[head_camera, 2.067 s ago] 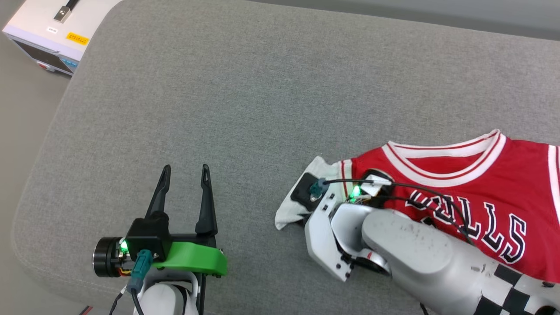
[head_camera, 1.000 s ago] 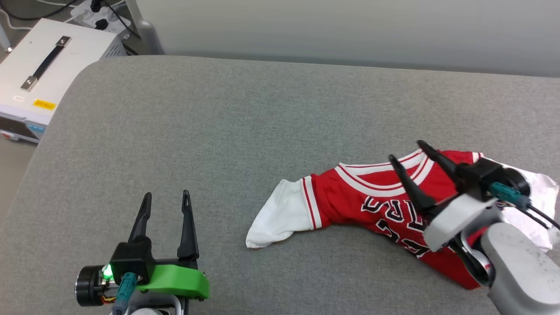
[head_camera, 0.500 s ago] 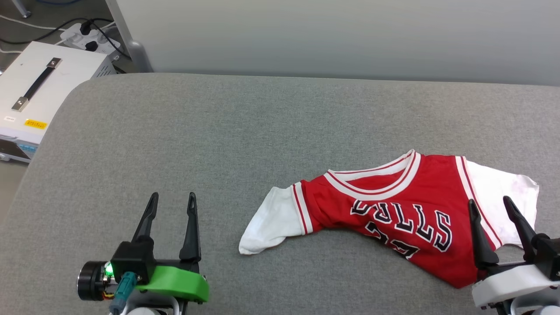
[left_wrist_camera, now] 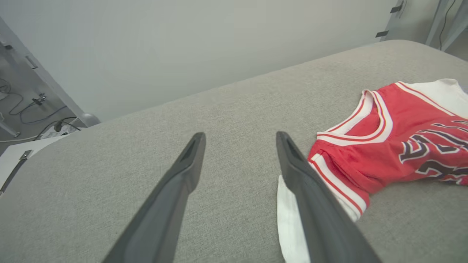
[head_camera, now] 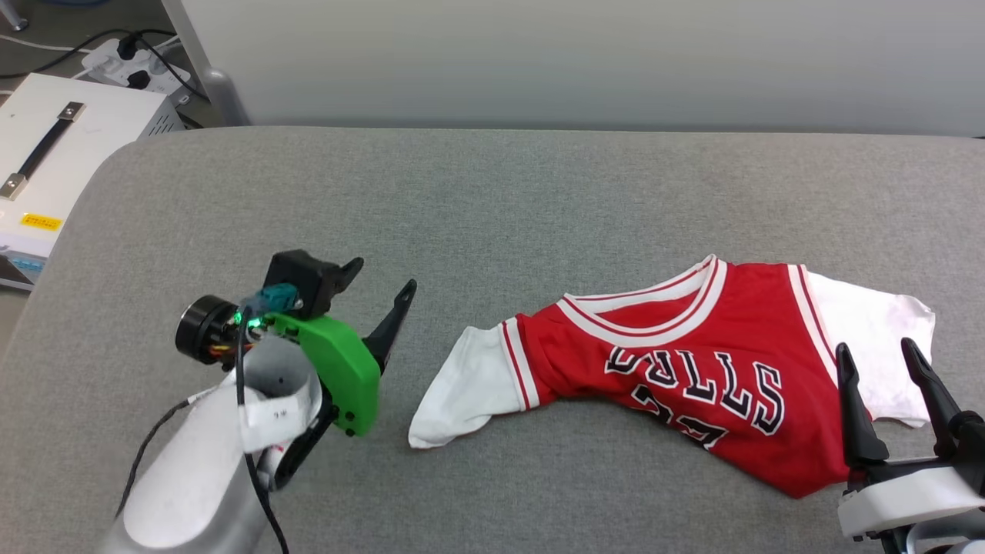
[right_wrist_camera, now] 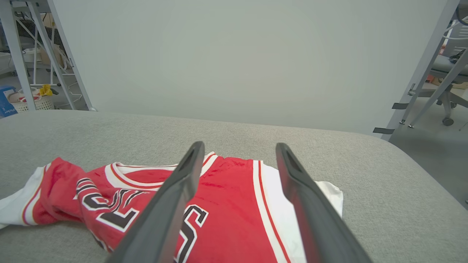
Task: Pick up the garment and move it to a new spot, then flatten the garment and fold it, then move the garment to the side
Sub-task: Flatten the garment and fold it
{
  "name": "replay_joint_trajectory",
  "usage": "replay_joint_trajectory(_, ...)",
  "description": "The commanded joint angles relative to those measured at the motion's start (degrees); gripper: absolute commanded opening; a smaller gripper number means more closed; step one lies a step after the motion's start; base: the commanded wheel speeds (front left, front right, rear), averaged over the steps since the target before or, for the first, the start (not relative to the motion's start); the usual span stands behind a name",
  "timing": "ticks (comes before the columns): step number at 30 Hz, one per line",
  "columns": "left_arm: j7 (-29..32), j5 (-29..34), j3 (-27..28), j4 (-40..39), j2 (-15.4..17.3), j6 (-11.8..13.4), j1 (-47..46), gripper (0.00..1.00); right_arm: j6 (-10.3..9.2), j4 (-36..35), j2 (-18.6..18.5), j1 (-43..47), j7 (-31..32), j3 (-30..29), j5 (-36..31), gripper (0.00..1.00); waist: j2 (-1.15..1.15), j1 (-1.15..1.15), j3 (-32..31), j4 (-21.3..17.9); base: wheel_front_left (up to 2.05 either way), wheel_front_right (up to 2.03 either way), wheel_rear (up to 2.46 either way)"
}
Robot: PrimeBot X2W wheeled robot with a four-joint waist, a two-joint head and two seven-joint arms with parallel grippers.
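garment: red jersey T-shirt with white sleeves [head_camera: 692, 377], rumpled, right half of grey fabric pad [head_camera: 492, 200], near front edge | left gripper [head_camera: 382, 278]: spread, empty, beside bunched white sleeve [head_camera: 454, 392] | right gripper [head_camera: 876, 348]: spread, empty | flatten: pinch sleeve hem low, draw towards left edge

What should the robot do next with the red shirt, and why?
Probably ease the open left gripper onto the white sleeve beside it and pinch. The garment lies bunched on the grey cushion with that sleeve crumpled, so it needs pulling flat. The right gripper is open at the other sleeve.
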Motion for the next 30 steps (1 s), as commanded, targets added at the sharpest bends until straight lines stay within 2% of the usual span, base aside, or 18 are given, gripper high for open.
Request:
replay_joint_trajectory(1, 3.5, -3.7, -2.3, -0.4, 1.8, -0.1, -2.4, 1.0, -0.04, -0.4, 0.0, -0.1, 0.1, -0.1, -0.7, 1.0, 0.0, 0.0, 0.3, -0.1, 0.0, 0.0, 0.0)
replay_joint_trajectory(7, 18.9, -16.8, -13.6, -1.3, 7.0, -0.1, -8.0, 1.0, -0.04, -0.6, -0.1, -0.9, 0.6, -0.1, -1.1, 1.0, 0.0, 0.0, 1.4, -0.4, 0.0, 0.0, 0.0)
replay_joint_trajectory(11, 25.1, -22.4, -20.0, -0.8, 8.6, -0.1, -10.4, 1.0, -0.04, -0.6, -0.5, -1.8, 1.0, 0.3, -1.2, 1.0, 0.0, 0.0, 2.6, -0.7, 0.0, 0.0, 0.0)
replay_joint_trajectory(13, 26.7, -23.2, -23.2, 0.1, 9.1, -0.1, -11.6, 1.0, -0.04, -0.6, -0.7, -2.4, 1.1, 0.6, -1.2, 1.0, 0.0, 0.0, 3.4, -1.1, 0.0, 0.0, 0.0)
replay_joint_trajectory(17, 27.0, -24.2, -28.1, 3.2, 9.0, -0.1, -13.7, 1.0, -0.04, -1.0, -0.7, -3.4, 1.3, 1.2, -1.4, 1.0, 0.0, 0.0, 5.0, -1.9, 0.0, 0.0, 0.0)
replay_joint_trajectory(26, 24.4, -25.8, -35.1, 15.5, 7.3, -0.1, -16.4, 1.0, -0.04, -0.9, -0.5, -5.3, 1.4, 2.3, -1.7, 1.0, 0.0, 0.0, 8.1, -3.9, 0.0, 0.0, 0.0)
replay_joint_trajectory(30, 25.0, -28.0, -39.7, 17.3, 7.1, -0.2, -16.1, 1.0, -0.04, -0.6, -0.5, -5.5, 1.3, 2.3, -1.7, 1.0, 0.0, 0.0, 8.5, -4.2, 0.0, 0.0, 0.0)
